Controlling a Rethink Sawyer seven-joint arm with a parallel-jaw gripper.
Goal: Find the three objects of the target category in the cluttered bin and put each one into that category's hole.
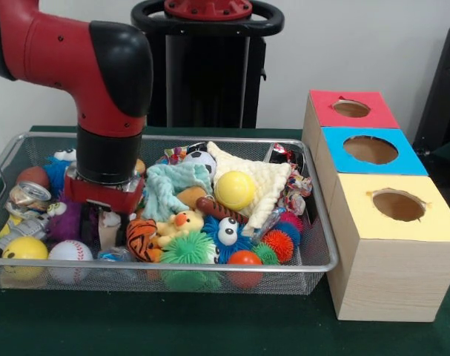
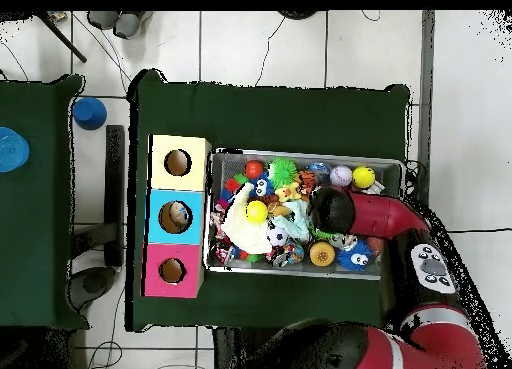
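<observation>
**Arm down in the left end of the bin, grip not readable**

Nearest the camera runs the front rim of the wire mesh bin (image 1: 210, 265), and just behind it lie a smiley yellow ball (image 1: 24, 249), a baseball (image 1: 70, 251), a green spiky ball (image 1: 186, 249) and an orange ball (image 1: 245, 258). Farther in are a plain yellow ball (image 1: 234, 190) resting on a cream cloth (image 1: 265, 182), a teal cloth (image 1: 169, 185), a yellow duck (image 1: 178, 225), a tiger toy (image 1: 141, 239) and a crushed can (image 1: 28, 196).

To the right of the bin stands the wooden box row with a yellow hole (image 1: 398, 205), a blue hole (image 1: 370, 150) and a red hole (image 1: 351, 108).

Which category is wanted cannot be told, so the target objects can only be placed somewhere in this clutter.

The gripper (image 1: 104, 222) is sunk among the toys at the left end, beside the purple fuzzy toy (image 1: 64, 222). Its tips are buried and the wrist hides them from above; they are spread wide, but whether they are holding anything I cannot tell.

Done well, I judge, this step needs a straight, slow lift so neighbours are not dragged out, then a check that only one object came up before crossing to the holes.
</observation>
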